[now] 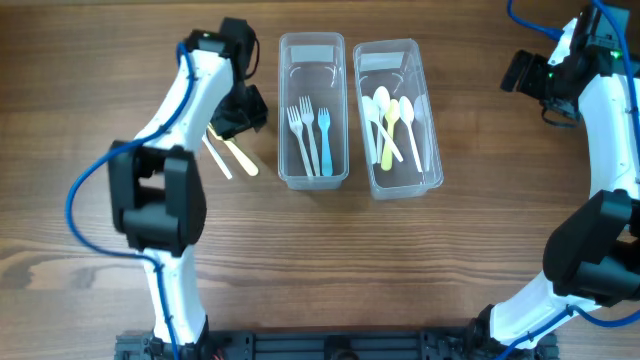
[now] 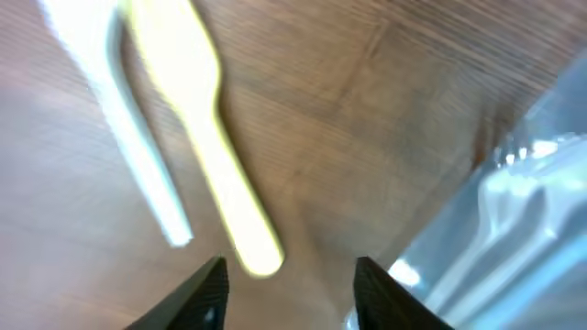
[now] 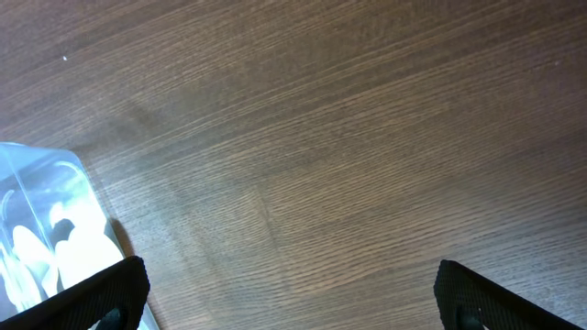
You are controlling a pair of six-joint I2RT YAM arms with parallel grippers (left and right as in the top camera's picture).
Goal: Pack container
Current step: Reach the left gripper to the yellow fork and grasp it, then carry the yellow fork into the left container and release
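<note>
Pickup looks the step in hand: left claw (image 2: 289, 293), half open and empty, hangs over the yellow utensil (image 2: 206, 137) on the desk's (image 1: 400, 280) left half, needing to drop and close on its handle; right claw (image 3: 289, 293) gapes empty.

A robotics lab bench: a wood-grain table (image 1: 400, 270) with two mounted arms (image 1: 180, 100) trailing blue cables (image 1: 85, 190).
</note>
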